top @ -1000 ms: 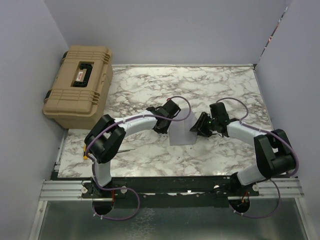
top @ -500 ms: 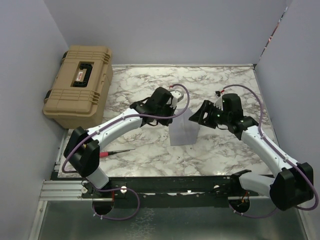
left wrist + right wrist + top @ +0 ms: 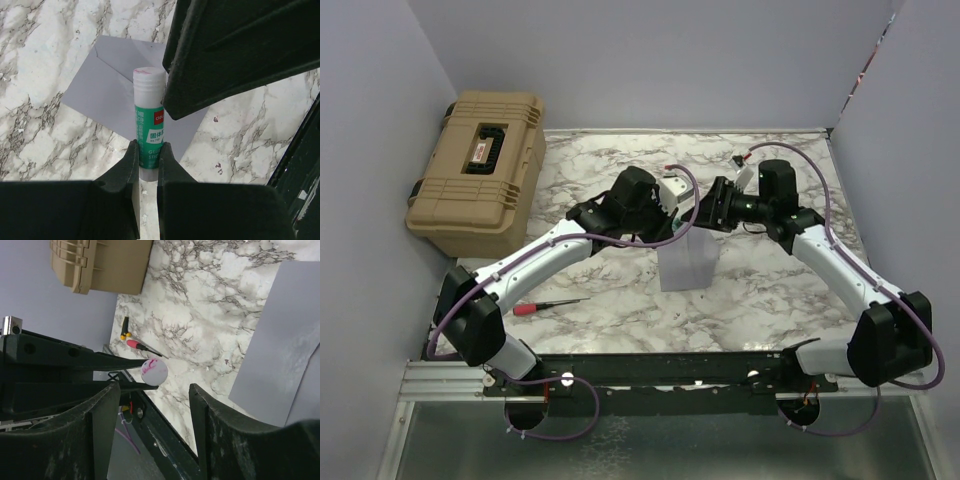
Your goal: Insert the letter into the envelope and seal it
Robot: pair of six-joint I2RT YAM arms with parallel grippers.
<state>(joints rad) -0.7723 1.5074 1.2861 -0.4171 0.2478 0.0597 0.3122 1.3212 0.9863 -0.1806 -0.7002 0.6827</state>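
The left gripper (image 3: 146, 152) is clamping the lower body of a glue stick (image 3: 149, 115). It is holding the stick at centre frame above the envelope (image 3: 105, 85), presenting the white top end to the other arm. The right gripper (image 3: 152, 405) is standing with jaws apart, lined up on that end, probably to pull the cap off for sealing. The envelope is lying flat on the table (image 3: 770, 290), centre of the top view, flap apparently open. The letter is not showing in any view, so it is likely already inside.
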